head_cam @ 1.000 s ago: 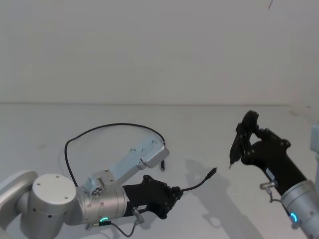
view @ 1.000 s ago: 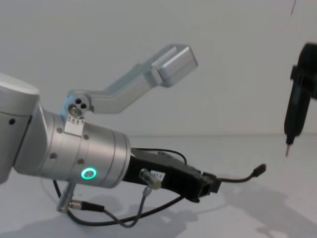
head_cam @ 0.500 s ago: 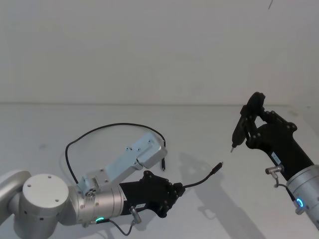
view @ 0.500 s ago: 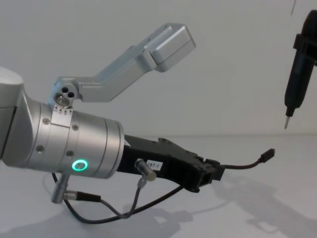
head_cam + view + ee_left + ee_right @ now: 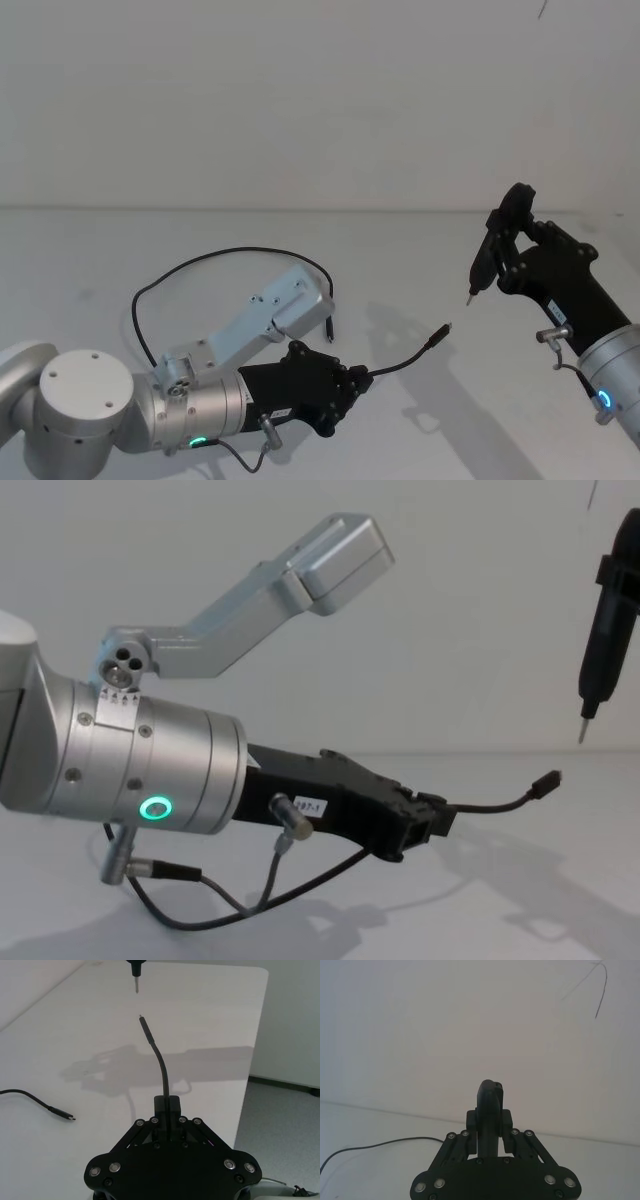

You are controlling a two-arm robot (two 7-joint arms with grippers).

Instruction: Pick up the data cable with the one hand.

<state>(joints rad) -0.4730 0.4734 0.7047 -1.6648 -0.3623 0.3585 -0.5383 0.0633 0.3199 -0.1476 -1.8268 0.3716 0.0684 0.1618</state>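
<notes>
The left black angular two-jaw claw is clenched on the long thin black data cable near one plug. That plug juts forward, clear of the white worktop, and the rest of the cord loops behind the arm. The right claw, held higher, grips a slim dark pale-tipped tool.

We take the cable for a thin black cord in a matt, rubbery sheath. The left gripper pinching it is matt black, hard plastic or coated metal, studded with bright metal screw heads. Its wrist and bracket are silver metal with a soft satin sheen. The right gripper shares that matt black finish. Its clamped tool looks dark and smooth, with a pale metallic tip. The table is smooth matt white.
</notes>
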